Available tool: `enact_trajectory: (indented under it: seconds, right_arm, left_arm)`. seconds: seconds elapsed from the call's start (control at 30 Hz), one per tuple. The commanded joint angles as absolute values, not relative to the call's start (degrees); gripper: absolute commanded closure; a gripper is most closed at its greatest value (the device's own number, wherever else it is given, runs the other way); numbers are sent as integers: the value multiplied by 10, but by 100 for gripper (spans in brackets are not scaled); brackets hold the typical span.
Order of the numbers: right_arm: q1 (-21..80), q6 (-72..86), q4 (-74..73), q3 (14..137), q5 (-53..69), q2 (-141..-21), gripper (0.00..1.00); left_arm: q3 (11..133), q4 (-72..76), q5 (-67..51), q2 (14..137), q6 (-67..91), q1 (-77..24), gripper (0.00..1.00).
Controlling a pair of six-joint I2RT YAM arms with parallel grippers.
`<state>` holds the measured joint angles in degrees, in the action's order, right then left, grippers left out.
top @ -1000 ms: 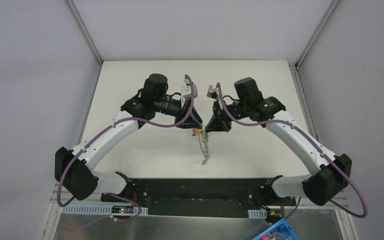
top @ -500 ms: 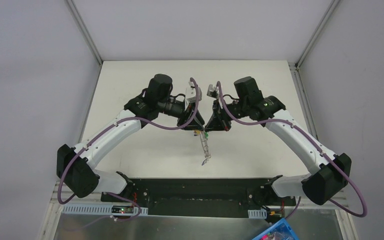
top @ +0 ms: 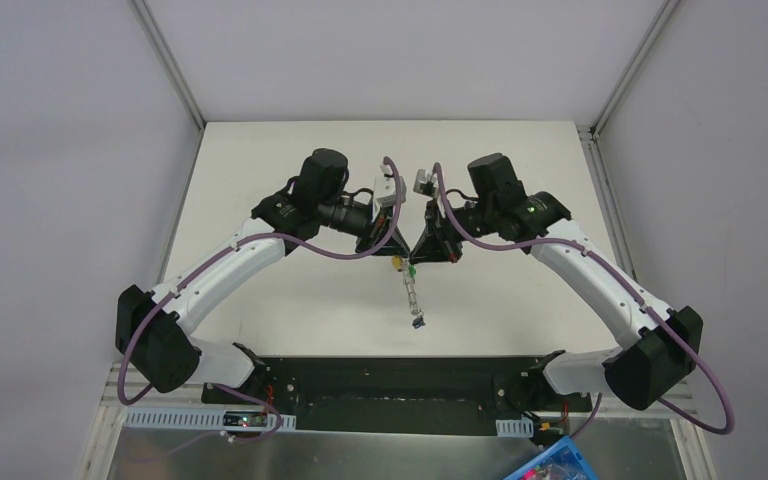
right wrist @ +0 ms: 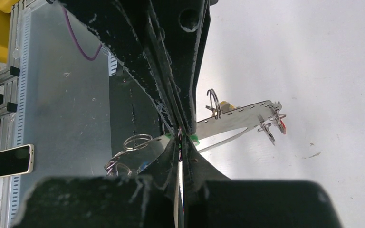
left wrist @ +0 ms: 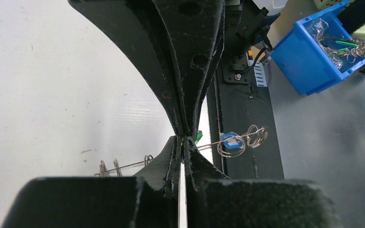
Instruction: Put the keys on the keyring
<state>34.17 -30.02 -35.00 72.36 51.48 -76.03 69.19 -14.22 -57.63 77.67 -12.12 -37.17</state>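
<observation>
The keyring (top: 411, 296), a perforated metal strip (right wrist: 240, 115) carrying several wire rings, hangs in the air between both arms. My right gripper (right wrist: 179, 137) is shut on the green key (right wrist: 194, 139) at the strip's upper end. My left gripper (left wrist: 183, 141) is shut, its tips meeting the right one's at the strip; what it pinches is hidden. A yellow key (top: 396, 264) shows beside the left gripper (top: 398, 258). The blue key (left wrist: 230, 139) sits on a ring near the strip's low end. The red key (right wrist: 282, 123) hangs at the strip's other end.
A blue bin (left wrist: 313, 59) with spare rings and keys stands off the table, past the black base plate (top: 390, 380). A phone (right wrist: 13, 160) lies on the grey bench. The white table (top: 290, 300) lies under the hanging strip.
My left gripper has shifted a little to the right and shut at the strip's top. The strip's lower end swung slightly right. The right arm stayed put.
</observation>
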Motion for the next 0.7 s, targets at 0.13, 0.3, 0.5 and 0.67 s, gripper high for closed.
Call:
enact_trajectory:
  seconds: [0.13, 0.3, 0.5, 0.67]
  right_arm:
    - [335, -294, -325, 732, 535, -738, 94]
    - [306, -288, -291, 693, 575, -698, 79]
    - [295, -292, -279, 675, 617, -682, 67]
    - [297, -301, -282, 675, 641, -686, 60]
  left_arm:
    - [719, -161, -592, 759, -139, -376, 100]
    - [726, -177, -630, 738, -137, -369, 100]
    - [718, -177, -658, 730, -134, -369, 100]
    - [713, -152, -668, 734, -115, -369, 100]
